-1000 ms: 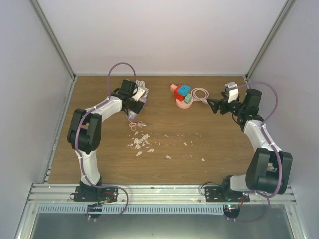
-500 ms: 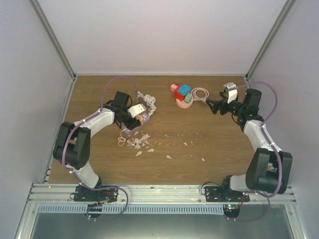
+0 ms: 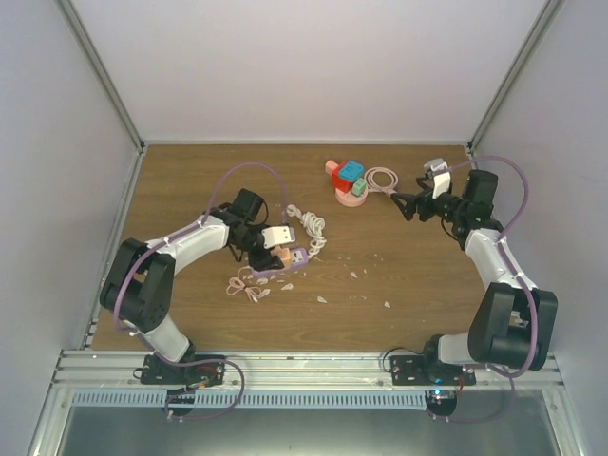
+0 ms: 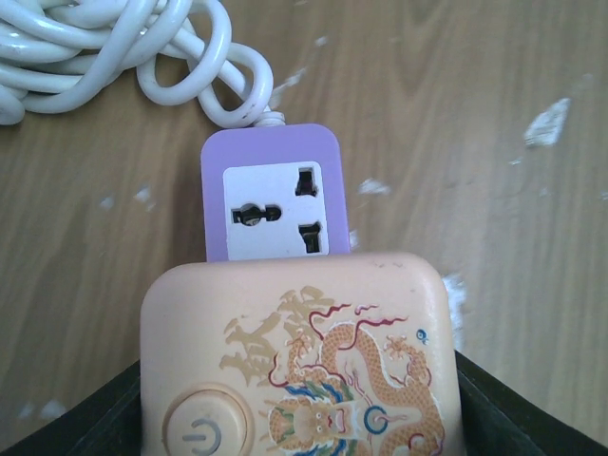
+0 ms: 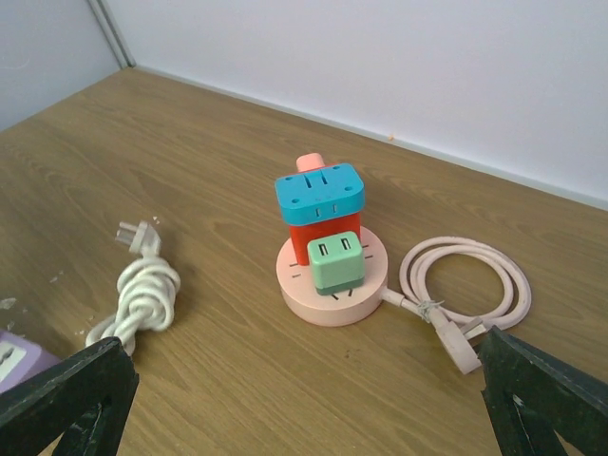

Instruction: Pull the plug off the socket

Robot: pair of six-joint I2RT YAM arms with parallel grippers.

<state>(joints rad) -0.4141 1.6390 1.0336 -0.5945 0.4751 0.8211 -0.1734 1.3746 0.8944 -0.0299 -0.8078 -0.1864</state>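
Note:
A peach plug (image 4: 294, 351) printed with a dragon and a power button sits in a purple socket strip (image 4: 275, 195) lying flat on the wooden table. My left gripper (image 4: 299, 418) is shut on this plug, with a black finger at each of its sides. From above, the plug (image 3: 282, 254) and the strip (image 3: 296, 258) lie left of the table's middle, under my left gripper (image 3: 271, 249). The strip's white cable (image 3: 309, 226) trails behind it. My right gripper (image 3: 408, 204) hovers open at the back right, holding nothing.
A round pink socket (image 5: 304, 299) carrying a blue plug (image 5: 320, 193), a red plug (image 5: 318, 237) and a green plug (image 5: 337, 261) stands in front of my right gripper (image 5: 309, 399), its pink cord (image 5: 465, 275) coiled beside it. White chips (image 3: 356, 275) and pink loops (image 3: 249, 285) litter the table.
My left arm has dragged the purple strip, with the plug in it, from the back left toward the middle and nearer the front; the white cable followed. The right arm stayed still.

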